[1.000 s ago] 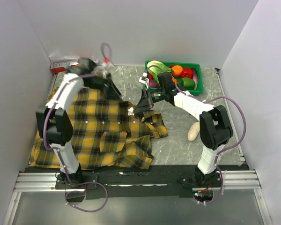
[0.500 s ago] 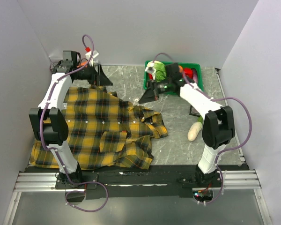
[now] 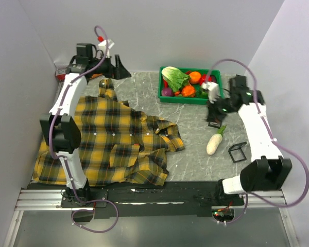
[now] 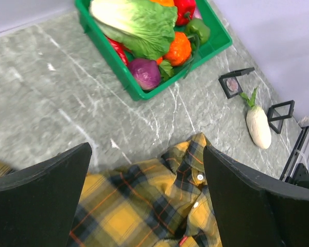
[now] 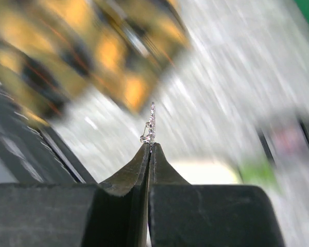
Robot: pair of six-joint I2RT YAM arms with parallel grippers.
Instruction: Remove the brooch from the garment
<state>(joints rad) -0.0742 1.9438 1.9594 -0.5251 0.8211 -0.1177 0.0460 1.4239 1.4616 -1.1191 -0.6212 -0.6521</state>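
We list, from the left:

1. Left claw (image 4: 147, 150): jaws wide apart, nothing between them, held over the far left of the table.
2. Garment (image 3: 108, 144): spread flat, below and nearer than that claw. An edge with white buttons shows between its jaws in the wrist view.
3. Green tray (image 3: 190, 100) of vegetables: right of the left claw, far-left of the right claw.
4. Right claw (image 5: 150, 146): jaws pressed together on the brooch.
5. Brooch (image 5: 151, 123): upright at those tips, well apart from the garment.
6. White radish (image 3: 212, 144): just nearer than the right claw.
7. Black frame (image 3: 237, 153): near-right of that claw.
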